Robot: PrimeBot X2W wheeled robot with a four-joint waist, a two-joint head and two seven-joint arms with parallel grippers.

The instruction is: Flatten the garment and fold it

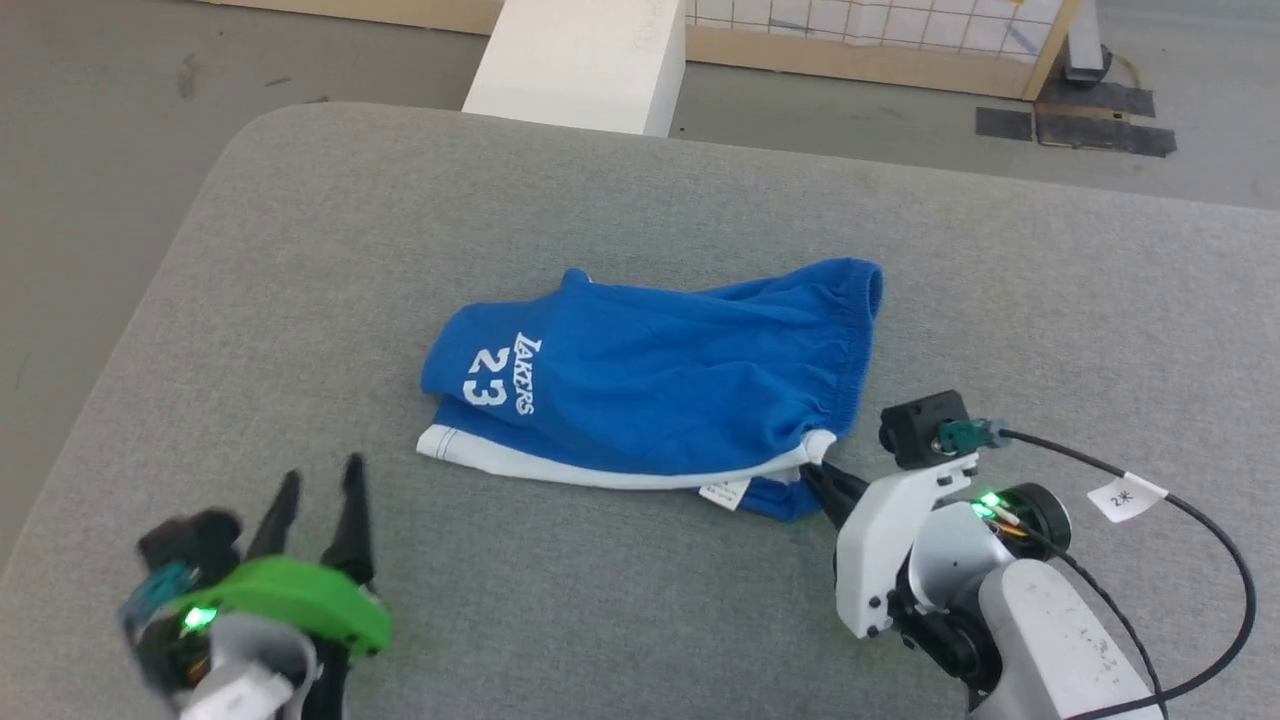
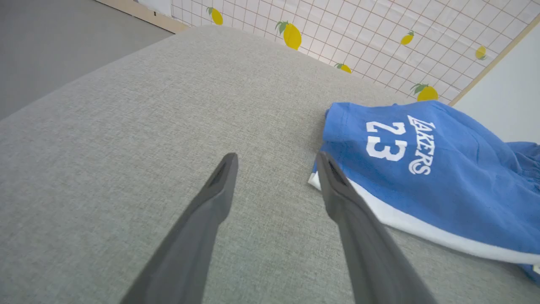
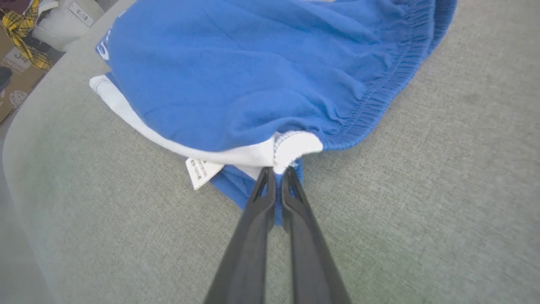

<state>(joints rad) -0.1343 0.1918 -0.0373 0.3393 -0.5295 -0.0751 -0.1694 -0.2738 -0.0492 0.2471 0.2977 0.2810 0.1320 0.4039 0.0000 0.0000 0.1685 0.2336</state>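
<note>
Closest to me, my left gripper (image 1: 320, 472), green shell at its wrist, hovers over the near left of the grey woven-fabric pad (image 1: 300, 250). Its two dark fingers are spread wide with nothing between them, near the left end of the shorts but clear of it. Over on the near right, my right gripper (image 1: 825, 482) has its fingers pressed together, pinching the white-trimmed corner beside the gathered waistband. The garment (image 1: 650, 390), bright blue soft shorts with white hem trim, lies rumpled mid-pad, waistband to the right and white "LAKERS 23" print (image 1: 500, 375) to the left. A small white tag (image 1: 722, 492) pokes out along the near edge, just left of the pinch.
</note>
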